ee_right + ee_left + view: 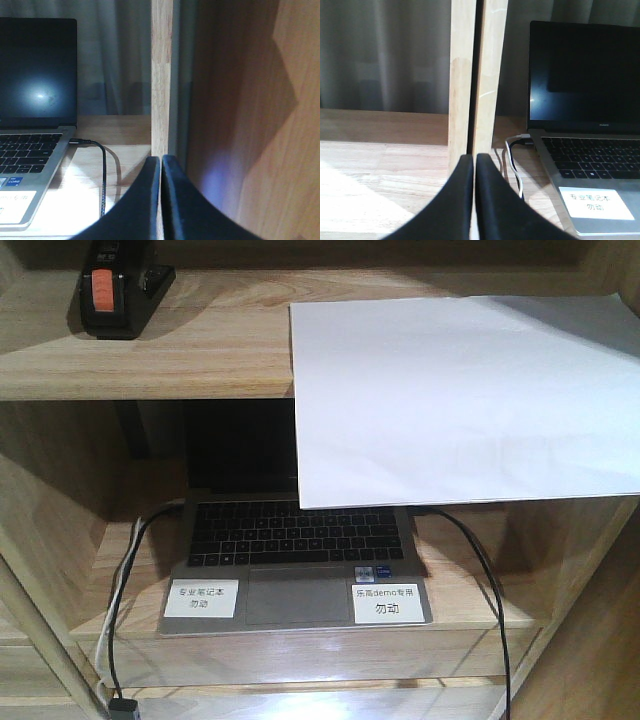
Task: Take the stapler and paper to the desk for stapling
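The black stapler (118, 287) with an orange-red patch stands on the upper shelf at the far left. The white paper (460, 400) lies on the same shelf to the right, its front part hanging over the shelf edge. The desk is out of view. My left gripper (474, 159) is shut and empty, in front of a shelf upright, left of the laptop. My right gripper (161, 160) is shut and empty, in front of the right upright. Neither gripper shows in the front view.
A light wood shelf unit (150, 370) fills the view. An open laptop (295, 570) with two white labels sits on the lower shelf, a white cable (512, 170) at its left and a black cable (102, 165) at its right. Uprights (477, 75) stand beside it.
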Controlling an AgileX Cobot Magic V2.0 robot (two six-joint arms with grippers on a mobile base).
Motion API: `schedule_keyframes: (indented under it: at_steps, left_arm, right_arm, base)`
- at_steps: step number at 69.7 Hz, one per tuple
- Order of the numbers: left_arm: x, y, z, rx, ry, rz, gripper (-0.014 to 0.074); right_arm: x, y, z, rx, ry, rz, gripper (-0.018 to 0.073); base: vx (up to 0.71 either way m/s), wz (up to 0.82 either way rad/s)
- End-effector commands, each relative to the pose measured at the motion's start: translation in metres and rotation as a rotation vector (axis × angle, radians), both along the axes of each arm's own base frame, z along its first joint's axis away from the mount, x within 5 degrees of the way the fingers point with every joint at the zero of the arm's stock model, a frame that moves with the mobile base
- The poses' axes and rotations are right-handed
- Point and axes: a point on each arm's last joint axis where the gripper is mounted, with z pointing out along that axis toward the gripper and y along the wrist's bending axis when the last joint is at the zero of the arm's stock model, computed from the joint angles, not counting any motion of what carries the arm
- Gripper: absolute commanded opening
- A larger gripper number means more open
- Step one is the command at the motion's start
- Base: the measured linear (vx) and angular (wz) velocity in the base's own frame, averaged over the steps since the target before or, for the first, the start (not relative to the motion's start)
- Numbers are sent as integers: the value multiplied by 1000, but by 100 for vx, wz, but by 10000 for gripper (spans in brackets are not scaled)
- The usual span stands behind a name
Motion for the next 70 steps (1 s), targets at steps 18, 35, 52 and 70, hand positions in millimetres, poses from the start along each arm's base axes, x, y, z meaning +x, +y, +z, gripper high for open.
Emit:
schedule_keyframes:
  at_steps: [18, 35, 52, 70]
  left_arm:
    - [0, 0, 4, -15, -77, -5, -6]
    - [0, 0, 4, -15, -77, -5, -6]
    - [0, 0, 4, -15, -77, -5, -6]
    - [0, 0, 4, -15, -77, -5, -6]
  right_arm:
    - [0, -1, 6, -12, -83, -10, -8]
    - [0, -1, 6, -12, -83, -10, -8]
    - [0, -1, 6, -12, -82, -10, -8]
    - [0, -1, 6, -12, -83, -10, -8]
  base:
    - [0, 0]
    - [0, 0]
    - [0, 0]
    - [0, 0]
